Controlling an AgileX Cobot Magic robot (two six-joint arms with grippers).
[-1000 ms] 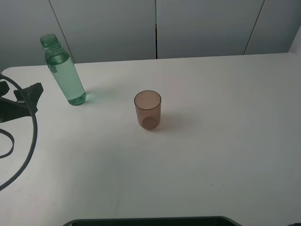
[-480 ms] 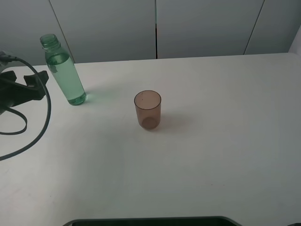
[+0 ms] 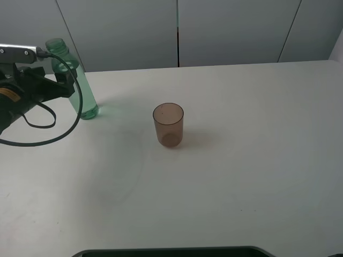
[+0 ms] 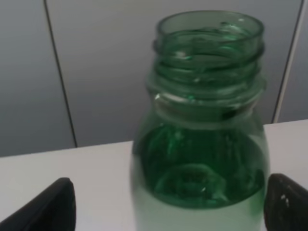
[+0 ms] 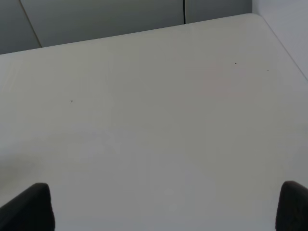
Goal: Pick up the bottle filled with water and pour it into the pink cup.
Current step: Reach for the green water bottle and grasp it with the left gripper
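In hand: the reach for the bottle, upright at the far left of the table, uncapped, water up to about the shoulder. Left claw level with the upper body, spread wide apart, one finger to each side, no contact visible; hard to tell whether already around the bottle or just short of it. Pink cup upright near the middle, well apart to the right, apparently empty. Right claw also apart, over bare table, holding nothing. Next, most likely: ease forward, clamp below the shoulder, lift straight because of the open neck, carry right above the cup, tilt slowly.
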